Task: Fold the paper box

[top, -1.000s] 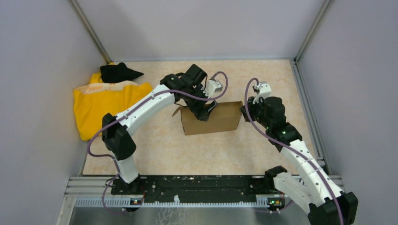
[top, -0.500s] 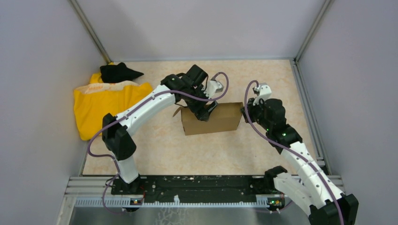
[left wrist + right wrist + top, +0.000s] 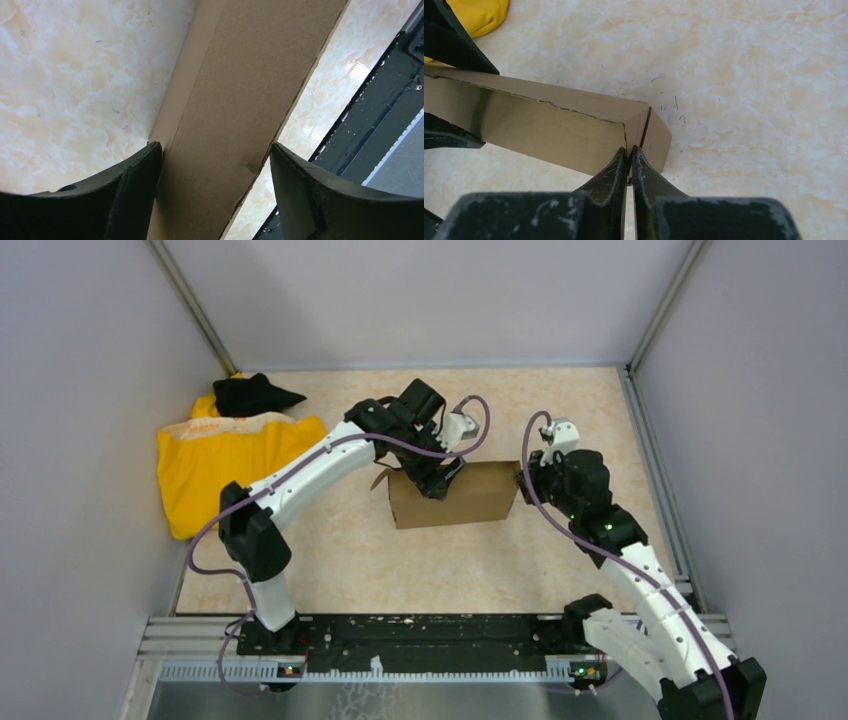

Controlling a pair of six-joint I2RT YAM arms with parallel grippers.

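Cardboard box (image 3: 452,494) is straddled by the left gripper (image 3: 215,150), its jaws apart but drawn slightly closer than a second ago. The right gripper (image 3: 630,152), tips pressed together, has been brought against the end corner. The box seems braced for folding. Bare table (image 3: 400,560) is left behind both grippers.

The middle of the table (image 3: 340,560) is being blocked by the paper box (image 3: 460,498), which is standing upright on its long edge. Its upper edge is being straddled by the left gripper (image 3: 216,145), jaws wide. Its right end is being crowded by the right gripper (image 3: 630,149), jaws closed at the corner. The far left corner is being taken up by the yellow cloth (image 3: 225,470) and a black cloth (image 3: 252,394). Passage is being left in front of the box, behind it, and along the right wall (image 3: 740,440).
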